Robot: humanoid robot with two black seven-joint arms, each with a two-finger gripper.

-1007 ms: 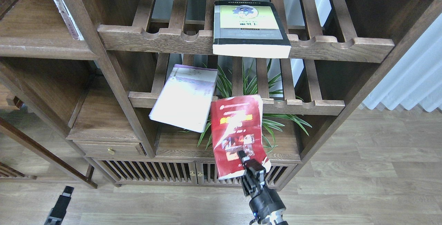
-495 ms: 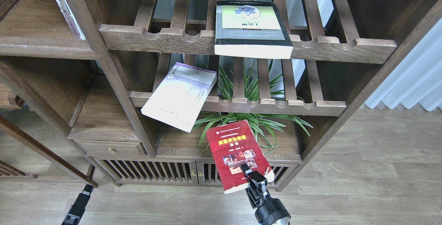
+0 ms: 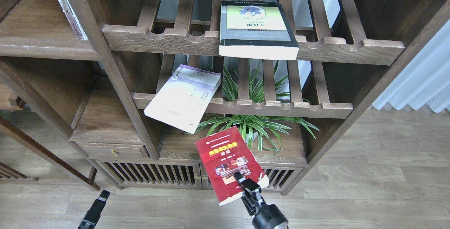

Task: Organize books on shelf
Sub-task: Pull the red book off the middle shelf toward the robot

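Right gripper [image 3: 242, 183] is carrying the red book [image 3: 228, 164], jaws clamped on its lower edge. Over the last second the book is coming down and left, off the lower slatted rack [image 3: 281, 109], now hanging in front of the cabinet doors [image 3: 168, 176]. Lavender book [image 3: 182, 97] is overhanging that rack; yellow-green book [image 3: 256, 28] is lying on the upper one. Left gripper [image 3: 95, 211] is moving right at bottom left; jaws' state: cannot tell. Judgement: transfer to the left gripper is just starting.

The upper slatted dark-wood surface [image 3: 165, 39] carries the thick black-bordered yellow-green book [image 3: 257, 28] at twelve o'clock, overhanging its notched front rail. The lower slatted surface [image 3: 299, 109] carries the pale lavender-white paperback [image 3: 182, 97] at ten o'clock, skewed and jutting past the rail.
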